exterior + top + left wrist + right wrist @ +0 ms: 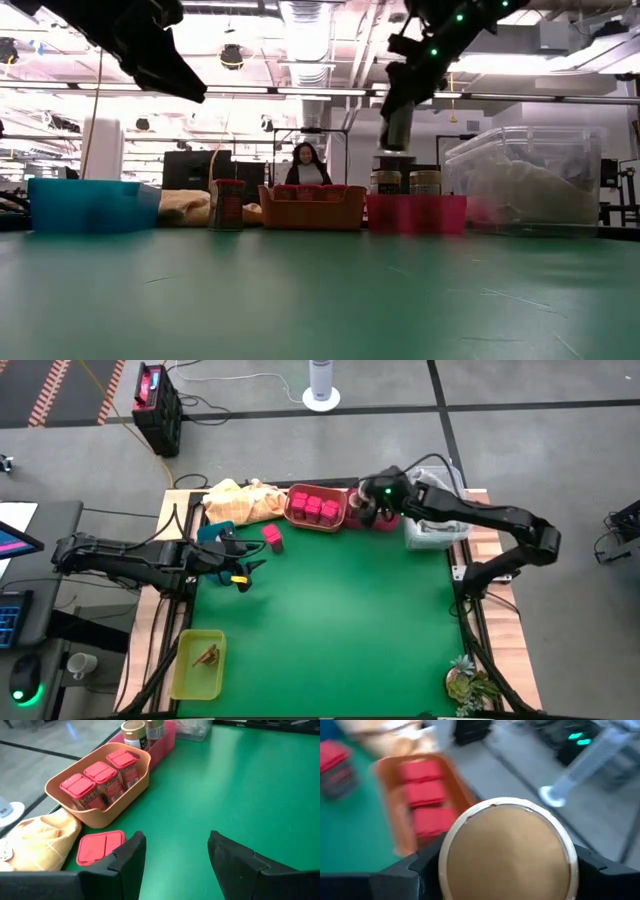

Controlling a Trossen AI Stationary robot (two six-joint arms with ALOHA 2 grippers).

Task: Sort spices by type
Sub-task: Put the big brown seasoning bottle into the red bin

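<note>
My right gripper (366, 500) is at the table's far edge, shut on a tan round jar (507, 855) and hovering above the magenta tray (415, 213), which holds two more jars (385, 182). The orange tray (316, 520) carries three pink-red cube boxes (100, 775). One more pink-red box (272, 537) stands alone on the green mat. My left gripper (175, 855) is open, well above the mat and near that box (100, 847). A brown twiggy piece (208, 654) lies in the yellow-green tray (185, 680). My right gripper pinches the round jar between its two fingers (420, 870), one on each side of the jar's wall just below the lid (470, 820). The fingers come from above, at a slant. The jar (397, 130) is tilted and lifted clear above the magenta tray.
A teal tray (213, 532) and a pale yellow cloth (240, 500) sit at the far left. A clear plastic container (435, 530) stands right of the magenta tray. A small plant (468, 682) is at the near right corner. A person (308, 165) stands in the room behind.
</note>
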